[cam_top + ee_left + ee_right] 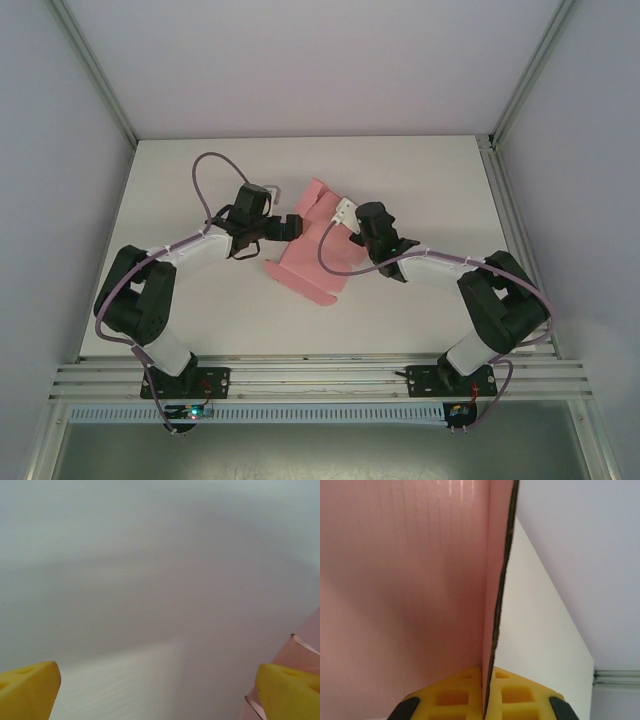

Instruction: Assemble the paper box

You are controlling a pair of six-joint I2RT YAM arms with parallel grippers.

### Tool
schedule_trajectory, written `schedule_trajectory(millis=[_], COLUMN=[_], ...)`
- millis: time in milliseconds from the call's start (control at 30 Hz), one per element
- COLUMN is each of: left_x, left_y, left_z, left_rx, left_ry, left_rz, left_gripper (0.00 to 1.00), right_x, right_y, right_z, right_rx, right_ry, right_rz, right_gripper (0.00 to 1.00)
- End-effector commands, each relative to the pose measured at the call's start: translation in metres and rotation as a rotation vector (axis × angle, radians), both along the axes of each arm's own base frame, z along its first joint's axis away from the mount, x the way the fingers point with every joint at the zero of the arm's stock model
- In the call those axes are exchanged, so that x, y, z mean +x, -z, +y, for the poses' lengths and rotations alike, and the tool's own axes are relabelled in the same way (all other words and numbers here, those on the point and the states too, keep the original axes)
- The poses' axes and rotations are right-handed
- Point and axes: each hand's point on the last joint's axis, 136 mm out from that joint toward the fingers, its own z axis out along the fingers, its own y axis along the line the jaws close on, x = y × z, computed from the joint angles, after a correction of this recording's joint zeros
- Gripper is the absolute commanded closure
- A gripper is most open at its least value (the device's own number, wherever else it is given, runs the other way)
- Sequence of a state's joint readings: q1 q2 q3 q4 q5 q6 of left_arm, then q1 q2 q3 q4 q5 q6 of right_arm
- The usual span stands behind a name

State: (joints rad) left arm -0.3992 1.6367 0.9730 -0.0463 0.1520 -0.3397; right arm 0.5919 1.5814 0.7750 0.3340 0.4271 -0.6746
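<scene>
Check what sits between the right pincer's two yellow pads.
A panel of the paper box, seen edge-on in the right wrist view; the right pincer is shut on it.

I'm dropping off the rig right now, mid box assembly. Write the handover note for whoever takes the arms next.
Left gripper: open, holding nothing, at the left edge of the paper box.
Right gripper: shut on the card's edge at the far right part of the sheet.
Box: still a pink die-cut sheet in the middle of the table, near part flat, far flaps partly raised.
Done: some flaps lifted.
Left: fold up the walls, tuck the flaps, close it; no box shape yet.
</scene>
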Motion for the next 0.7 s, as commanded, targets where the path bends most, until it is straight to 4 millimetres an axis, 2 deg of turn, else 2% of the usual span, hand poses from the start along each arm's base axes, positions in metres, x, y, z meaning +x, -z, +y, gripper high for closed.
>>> schedule_trajectory(millis=[0,100,200,400,500,667], left_x=[0.000,-0.001,-0.002,-0.010,0.000,0.020], left_y=[-0.012,-0.017,-0.025,-0.046,-0.055,-0.051], left_z=[0.011,0.032,0.053,0.069,0.089,0.121], left_rx=[0.036,0.000,-0.058,-0.058,-0.042,-0.069], left_ry=[-0.042,-0.121,-0.174,-0.167,-0.264,-0.399], left_rz=[-0.033,0.011,0.010,-0.041,-0.040,-0.030], left_gripper=[0.00,0.00,0.00,0.00,0.00,0.00], right_x=[0.005,0.009,0.005,0.003,0.007,0.009], right_y=[-0.024,-0.035,-0.042,-0.057,-0.059,-0.064], right_z=[0.024,0.022,0.028,0.045,0.050,0.058], right_rx=[-0.084,-0.197,-0.283,-0.409,-0.520,-0.549], right_ry=[-0.105,-0.138,-0.231,-0.353,-0.369,-0.355], right_rz=[-0.083,-0.117,-0.156,-0.292,-0.362,-0.471], right_gripper=[1.00,1.00,1.00,1.00,1.00,1.00])
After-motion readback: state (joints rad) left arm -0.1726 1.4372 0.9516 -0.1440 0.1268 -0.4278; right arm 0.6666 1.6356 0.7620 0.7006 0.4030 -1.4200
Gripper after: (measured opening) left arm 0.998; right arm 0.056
